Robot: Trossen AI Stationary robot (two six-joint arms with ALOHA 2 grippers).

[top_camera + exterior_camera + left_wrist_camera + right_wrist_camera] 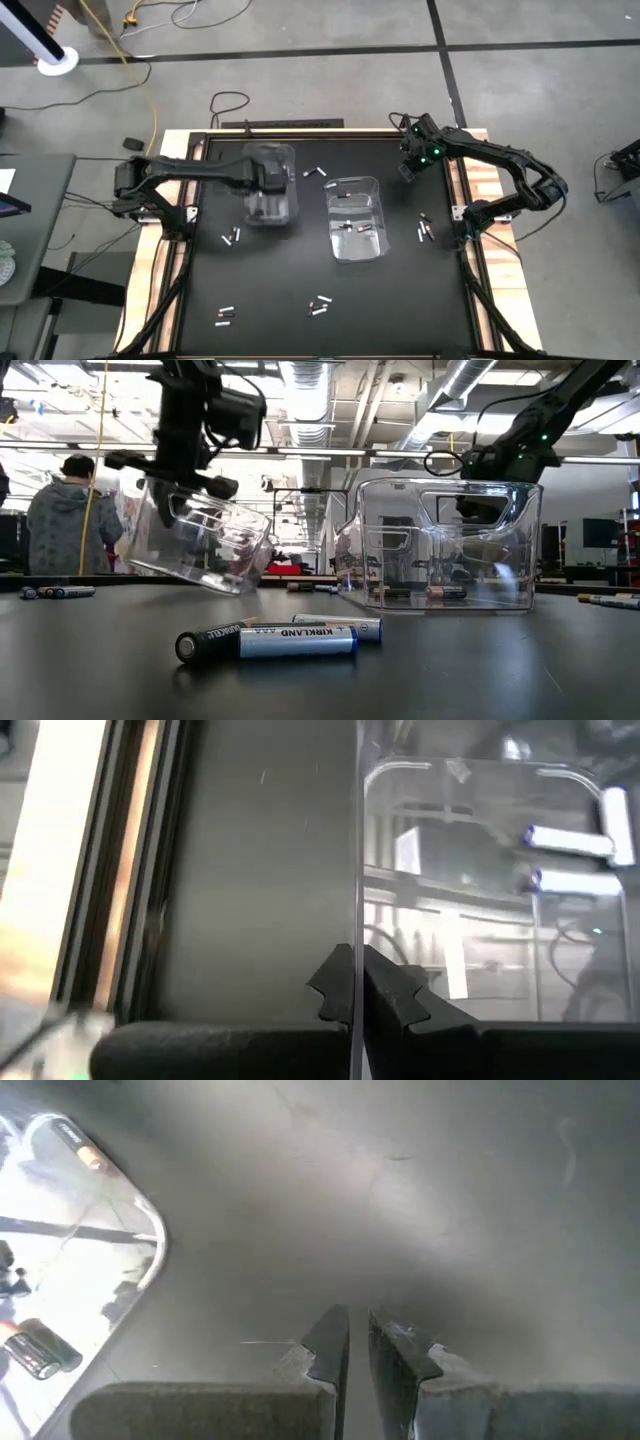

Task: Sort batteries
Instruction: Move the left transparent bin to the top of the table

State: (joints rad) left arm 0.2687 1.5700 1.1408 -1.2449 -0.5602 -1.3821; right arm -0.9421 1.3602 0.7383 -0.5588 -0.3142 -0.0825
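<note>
Two clear plastic bins are on the black table. My left gripper (268, 180) is shut on the left bin (200, 545), which hangs tilted under it. The right bin (357, 218) stands on its base mid-table with a few batteries (350, 228) inside. More batteries lie loose on the table: a small group near the front (270, 640), others at the left (231, 237) and right (424, 230). My right gripper (357, 1330) hovers at the far right (410, 170), its fingers a narrow slit apart with nothing between them. My left gripper pinches the left bin's thin clear side wall (357, 890) at its rim, one finger inside the bin and one outside. The fingers (395, 985) slant down from above. The bin is tilted, one lower corner (228, 585) down low; whether that corner touches the table I cannot tell.
A raised wooden and metal frame (478, 190) edges the table. Batteries (313, 173) lie between the two bins near the far edge, and more at the near left (225, 316). A person (70, 510) stands in the room behind the table.
</note>
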